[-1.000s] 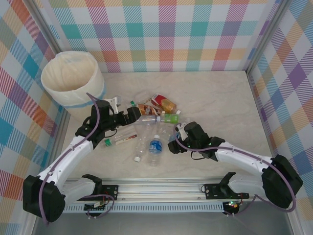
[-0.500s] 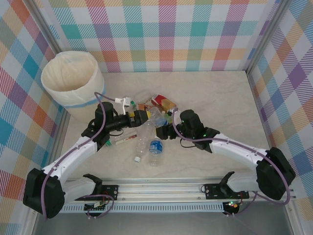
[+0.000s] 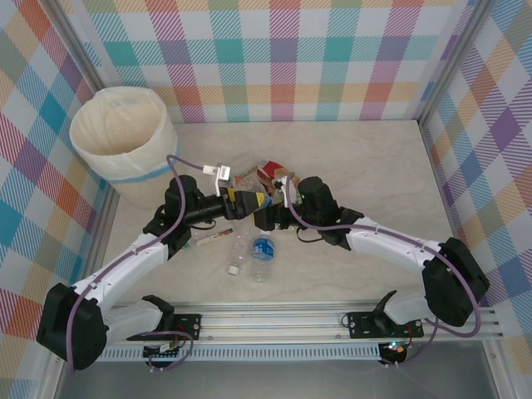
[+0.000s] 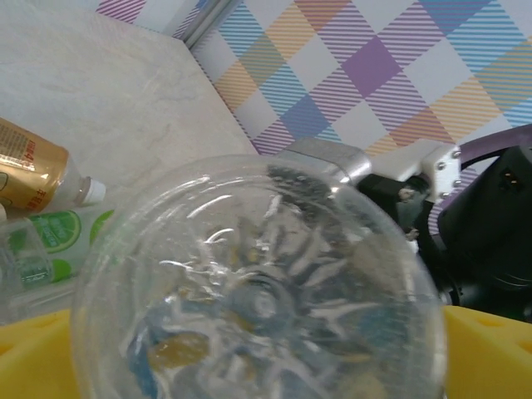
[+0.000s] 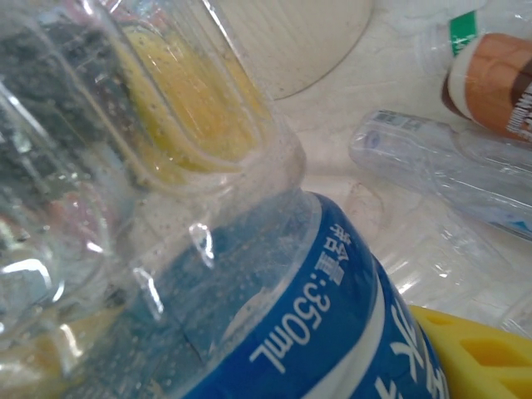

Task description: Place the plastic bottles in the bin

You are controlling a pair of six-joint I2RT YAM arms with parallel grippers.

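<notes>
Hidden or cut off: clear bottle [image 4: 258, 283], right of the bin [image 3: 143, 170], covered from above by both arms; its base shows between the yellow pads [image 4: 33, 357] of the left jaws, which stand wide apart astride it
Right jaws: one pad [image 5: 482, 357] in sight beside a bottle marked 350mL [image 5: 316, 332]; apart or clamped, cannot tell
Bin: on the table [image 3: 374, 166], cream lining showing inside
Around: heap of bottles [image 3: 270, 173] right of the bin, behind the jaws; blue-labelled bottle [image 3: 263, 248] and white-capped clear bottle [image 3: 239, 249] right of the bin, on its near side

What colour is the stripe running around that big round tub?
Pale blue, on the cream-white bin; the top external view shows it best.
</notes>
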